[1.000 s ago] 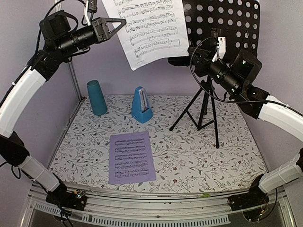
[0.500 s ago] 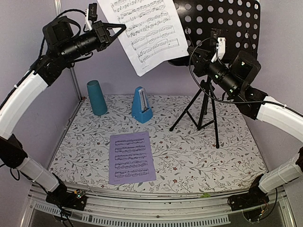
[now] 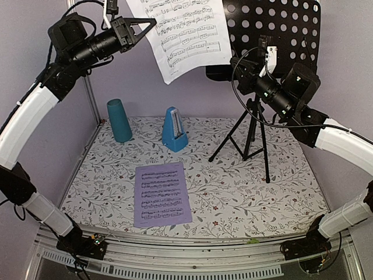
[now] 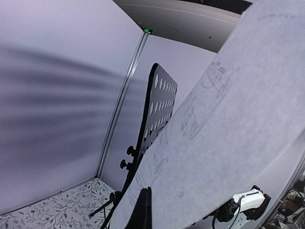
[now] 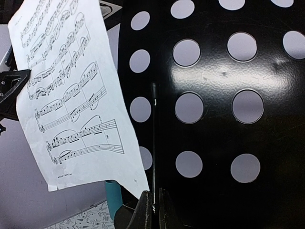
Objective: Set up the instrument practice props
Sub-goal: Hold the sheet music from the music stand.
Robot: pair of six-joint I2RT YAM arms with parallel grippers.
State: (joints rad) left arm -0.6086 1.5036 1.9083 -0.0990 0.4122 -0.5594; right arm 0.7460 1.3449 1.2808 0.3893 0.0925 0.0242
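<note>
As left fingers [image 4: 143, 212] pinch white page [image 3: 186, 32], stand [image 5: 217, 138] upright.

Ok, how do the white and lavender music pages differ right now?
The white page hangs tilted in the air beside the music stand, with the jaws of the left gripper shut on its edge; the lavender page lies on the table, untouched. The white page curves slightly; the lavender page is flat. Both carry printed staves.

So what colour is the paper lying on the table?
The paper is lavender; top view.
</note>
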